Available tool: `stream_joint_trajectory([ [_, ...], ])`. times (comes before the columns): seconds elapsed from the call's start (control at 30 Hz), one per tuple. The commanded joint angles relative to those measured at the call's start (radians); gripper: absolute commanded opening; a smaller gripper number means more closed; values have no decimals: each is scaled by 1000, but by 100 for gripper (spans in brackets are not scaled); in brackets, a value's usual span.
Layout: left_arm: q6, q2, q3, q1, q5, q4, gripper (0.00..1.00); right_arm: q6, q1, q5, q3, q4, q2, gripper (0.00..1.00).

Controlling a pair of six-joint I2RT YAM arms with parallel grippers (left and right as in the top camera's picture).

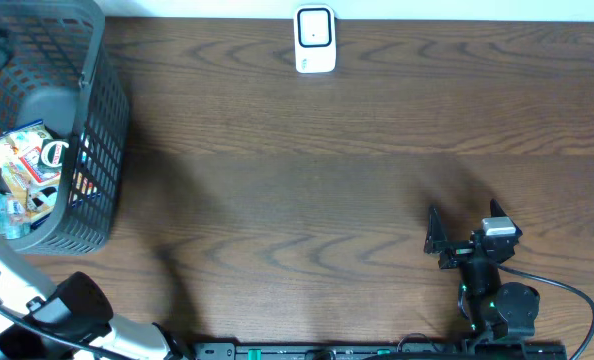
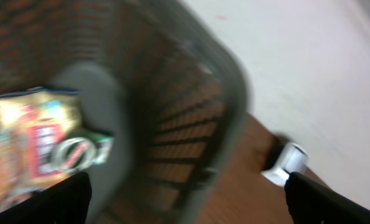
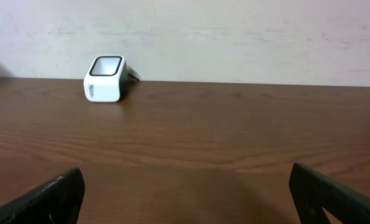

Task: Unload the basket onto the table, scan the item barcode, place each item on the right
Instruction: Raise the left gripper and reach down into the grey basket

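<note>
Grey mesh basket (image 1: 102,140) of snack packets (image 1: 27,165) is faced by the left hand (image 2: 185,205), spread apart like the right hand (image 3: 185,199); one packet is best pinched by an edge, its printed faces left uncovered.

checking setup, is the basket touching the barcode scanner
Apart: the overhead view shows wood table between the basket and the barcode scanner.
</note>
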Motion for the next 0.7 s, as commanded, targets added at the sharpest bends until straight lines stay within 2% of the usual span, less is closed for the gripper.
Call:
stream_joint_trajectory([
  [0.0,-10,2,14,32,-196,-31,98,4,8,7,-1,-5,-5,99],
  [0.13,-9,10,-14,35,-363,-97,98,4,8,7,-1,-5,-5,99],
  [0.27,-9,31,-83,39,-428,-113,98,4,8,7,-1,-5,-5,99],
  [0.67,-27,142,-279,92,-430,-93,98,4,8,8,-1,-5,-5,99],
])
